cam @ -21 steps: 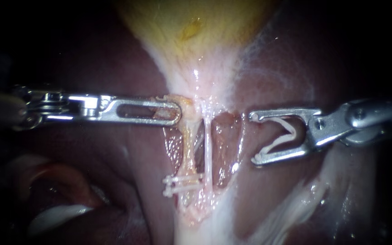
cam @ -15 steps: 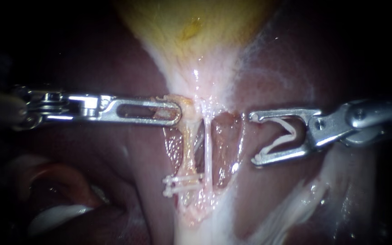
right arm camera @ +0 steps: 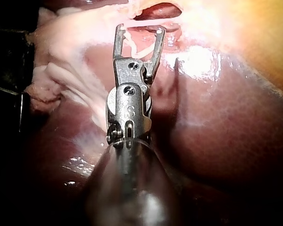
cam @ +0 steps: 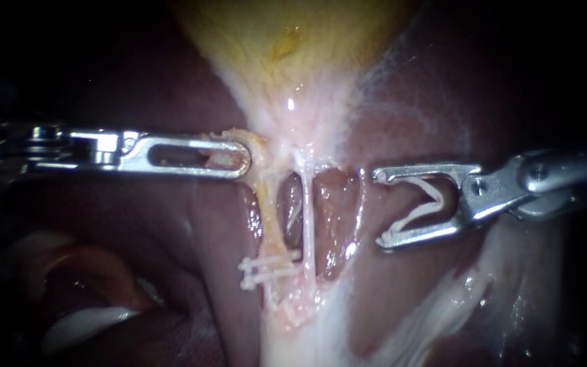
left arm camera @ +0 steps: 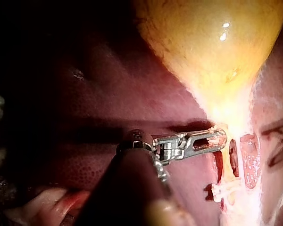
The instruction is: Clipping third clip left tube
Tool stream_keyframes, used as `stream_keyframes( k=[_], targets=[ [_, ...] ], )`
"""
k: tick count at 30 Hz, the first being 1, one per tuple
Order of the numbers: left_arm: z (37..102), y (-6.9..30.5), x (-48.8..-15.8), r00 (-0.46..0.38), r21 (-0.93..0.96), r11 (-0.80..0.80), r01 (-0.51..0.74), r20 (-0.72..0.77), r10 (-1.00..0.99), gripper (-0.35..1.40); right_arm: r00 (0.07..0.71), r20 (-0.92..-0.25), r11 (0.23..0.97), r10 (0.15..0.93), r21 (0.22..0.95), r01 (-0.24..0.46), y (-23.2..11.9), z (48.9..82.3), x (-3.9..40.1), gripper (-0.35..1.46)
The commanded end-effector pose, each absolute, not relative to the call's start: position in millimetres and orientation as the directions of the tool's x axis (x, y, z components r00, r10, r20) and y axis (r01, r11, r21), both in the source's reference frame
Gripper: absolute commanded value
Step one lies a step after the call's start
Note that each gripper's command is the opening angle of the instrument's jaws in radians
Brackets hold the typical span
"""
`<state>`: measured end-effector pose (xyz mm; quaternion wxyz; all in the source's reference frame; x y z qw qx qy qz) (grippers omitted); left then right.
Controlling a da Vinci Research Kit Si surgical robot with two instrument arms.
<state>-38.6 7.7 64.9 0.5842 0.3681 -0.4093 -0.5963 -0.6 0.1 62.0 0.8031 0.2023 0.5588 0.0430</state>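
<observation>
Dark wet liver (cam: 171, 224) backed everything. Nearest, two clips (cam: 270, 268) crossed the left tube (cam: 270, 217) at its 6 o'clock end. We judged it soft, slick, tearable: take the bare midspan. Our left instrument (cam: 242, 153), from 9, clamped tissue (cam: 261, 144) at the tube's top. Our right instrument (cam: 379, 207), from 3, well apart, held an open clip (cam: 436, 198) in spread jaws. Farthest, gallbladder (cam: 287, 41) at 12; only the left wrist view showed its bulge.

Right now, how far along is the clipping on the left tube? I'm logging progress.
Done: two clips sit low on the left tube. In hand: the left instrument holds tissue at the tube's top; the right instrument carries a loaded clip, apart from the tube. Left: bring that clip onto the left tube and close it.
</observation>
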Motion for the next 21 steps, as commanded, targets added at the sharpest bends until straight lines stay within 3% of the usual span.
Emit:
stream_keyframes(
  k=[1, 10, 21],
  targets=[
    [64.6, 7.7, -38.3, -0.052, 0.919, 0.016, 0.394, 0.040, -0.998, -0.35, 0.372, -0.880, 0.915, 0.295, 0.373, 0.156, 0.1, 62.0, -0.5, 0.49],
    [64.0, 7.6, -37.6, -0.059, 0.919, 0.009, 0.394, 0.035, -0.998, -0.35, 0.371, -0.882, 0.917, 0.290, 0.367, 0.157, 0.0, 62.1, -0.2, 0.49],
    [63.8, 7.4, -37.7, -0.061, 0.919, 0.009, 0.395, 0.035, -0.998, -0.35, 0.383, -0.845, 0.885, 0.374, 0.449, 0.126, -2.1, 64.1, 3.5, 0.49]
  ],
)
